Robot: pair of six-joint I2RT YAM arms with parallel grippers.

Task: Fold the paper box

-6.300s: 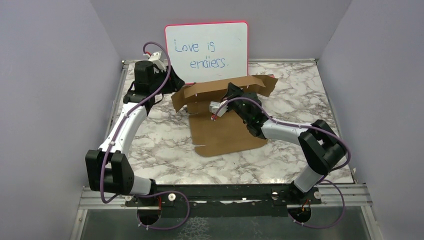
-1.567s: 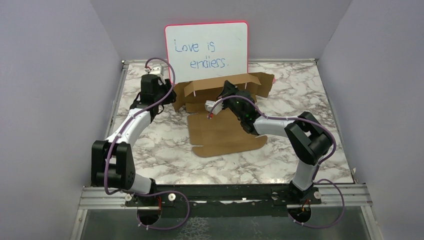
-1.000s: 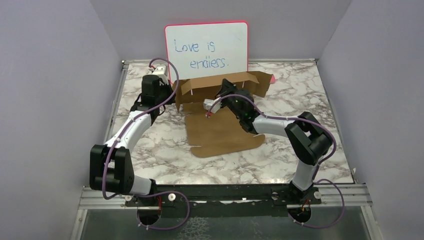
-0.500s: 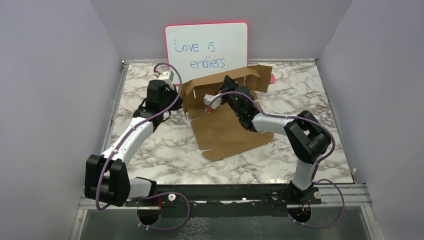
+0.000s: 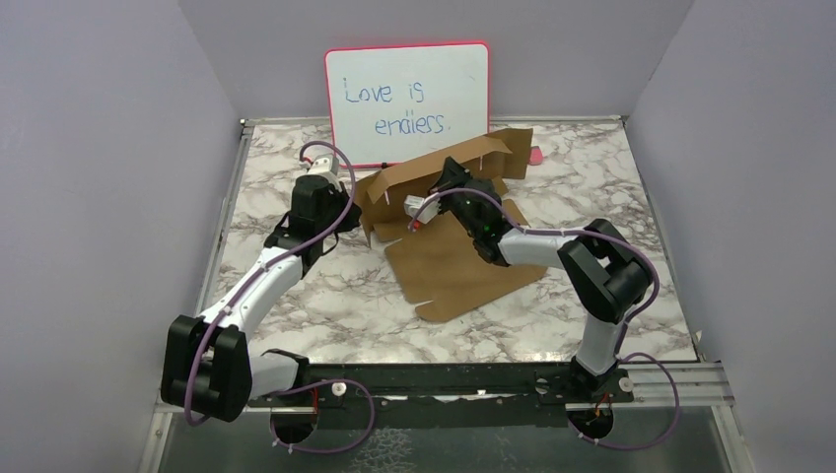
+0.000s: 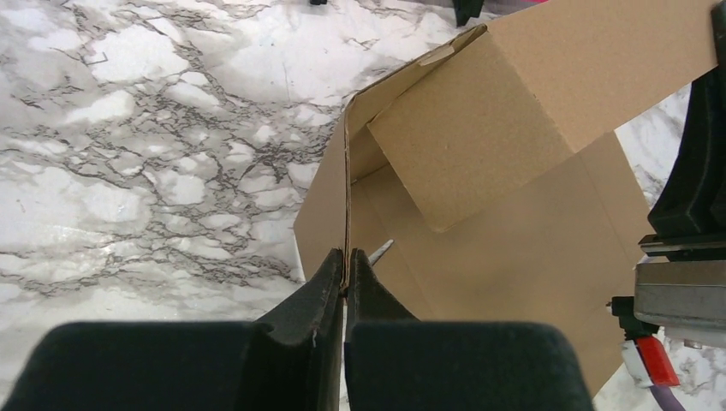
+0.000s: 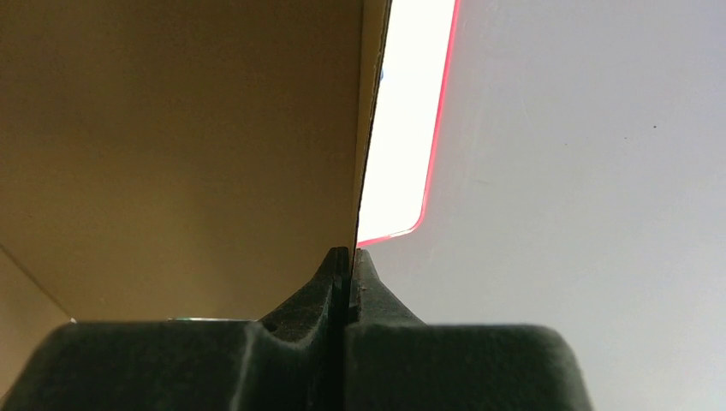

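The paper box [image 5: 449, 258] lies on the marble table [image 5: 315, 296], a little toward 12 o'clock from its middle and just in front of the whiteboard [image 5: 407, 99]. It is half-formed, with 1 flat panel reaching toward 5 o'clock and walls raised along its 9 and 12 o'clock sides. The step in hand looks like standing up the walls. The left gripper [image 6: 345, 267] is pinched tight on the upright edge of the 9 o'clock wall, where a corner tab folds inward, and the right gripper [image 7: 345, 255] is clamped just as narrowly on the top edge of the 12 o'clock wall. Judging from this, the next move calls for both arms to bring the 2 walls square to each other and tuck the tab behind the 12 o'clock wall, without dragging the sheet across the table or creasing it off its score lines. As a container the box holds nothing: the left wrist view shows only bare cardboard inside.
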